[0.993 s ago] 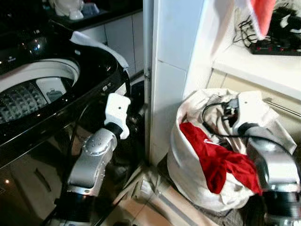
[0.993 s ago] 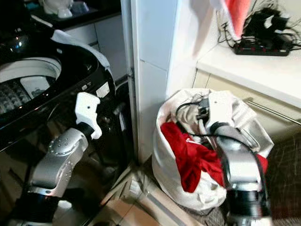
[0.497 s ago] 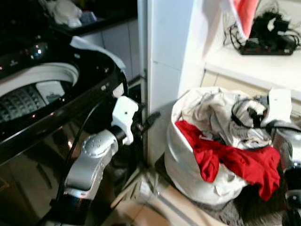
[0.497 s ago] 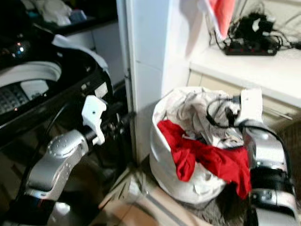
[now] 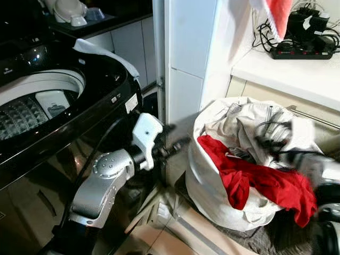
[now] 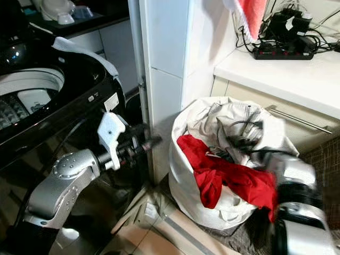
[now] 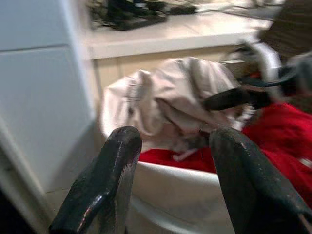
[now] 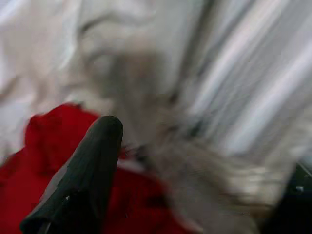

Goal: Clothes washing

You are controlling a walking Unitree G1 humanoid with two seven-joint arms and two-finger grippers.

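Standing at the robot's left: black top-loading washing machine (image 5: 64,101), lid up, pale drum (image 5: 32,103) exposed. White tiled pillar (image 5: 186,53) between machine and laundry. Desk (image 5: 287,71) at the right, carrying a black power strip (image 5: 303,50) with tangled cables. White laundry bag (image 5: 212,186) on the floor at the pillar's foot, heaped with pale clothes (image 5: 249,125) and a red garment (image 5: 255,178) spilling over its rim. Left tool (image 7: 170,146) held between machine and bag, pointing toward the bag, fingers apart, gripping nothing. Right tool (image 5: 273,139) low over the pale clothes in the bag, blurred; whether its fingers are apart or together, cannot tell.
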